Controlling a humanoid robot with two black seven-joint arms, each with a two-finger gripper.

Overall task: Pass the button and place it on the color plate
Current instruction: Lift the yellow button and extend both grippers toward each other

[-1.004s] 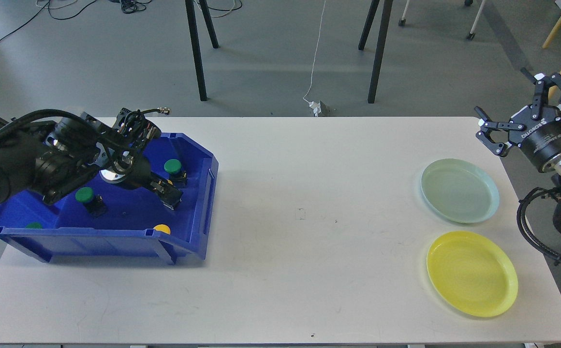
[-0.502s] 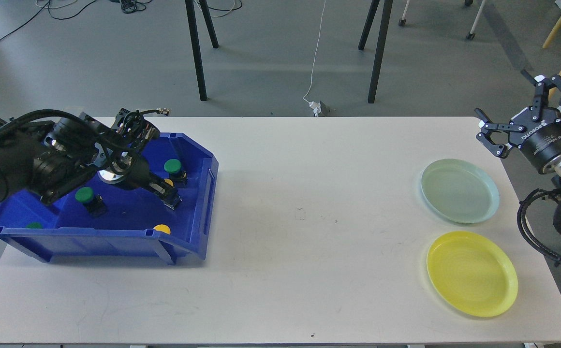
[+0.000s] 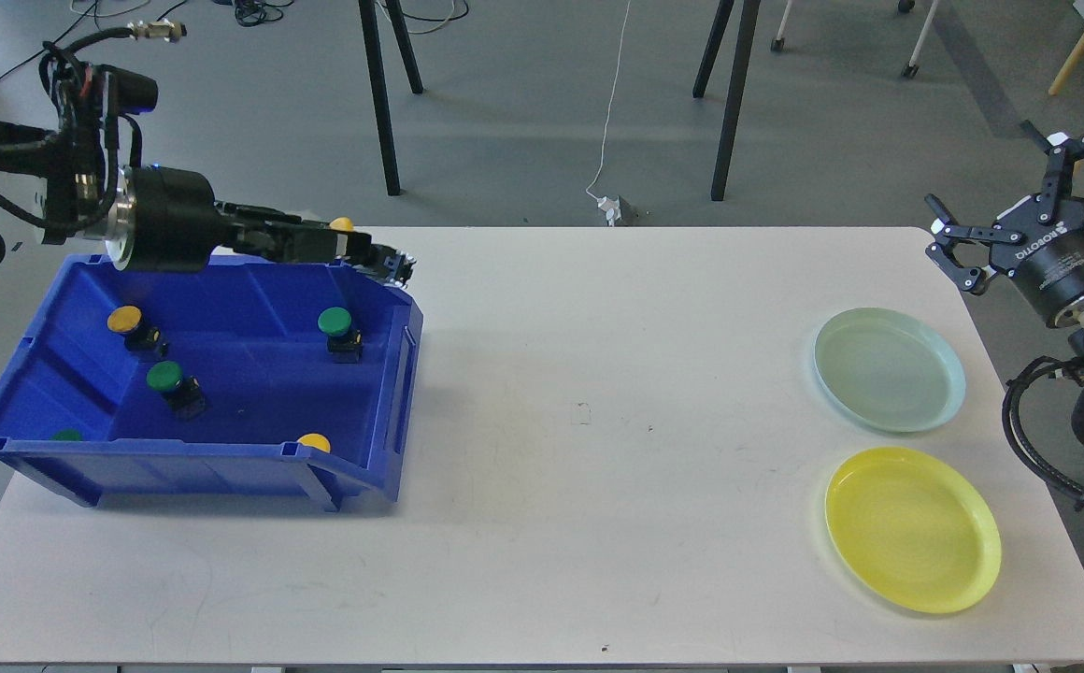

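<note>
The left gripper (image 3: 369, 254) is up over the back edge of the blue bin (image 3: 224, 463), pinching a yellow button (image 3: 342, 224) between its fingers. The right gripper (image 3: 1009, 201) is spread wide, holding nothing, near the pale green plate (image 3: 888, 369). The yellow plate (image 3: 912, 529) sits just beside that one.

Left claw (image 3: 366, 254) slanting down above the blue bin's (image 3: 224, 463) far rim, clamped on a yellow-capped button (image 3: 342, 225). Bin held three green buttons (image 3: 335, 322), others yellow. Right claw (image 3: 1019, 201) spread wide, raised beyond the pale green plate (image 3: 888, 369); yellow plate (image 3: 912, 529) nearer on the table (image 3: 598, 467).
</note>
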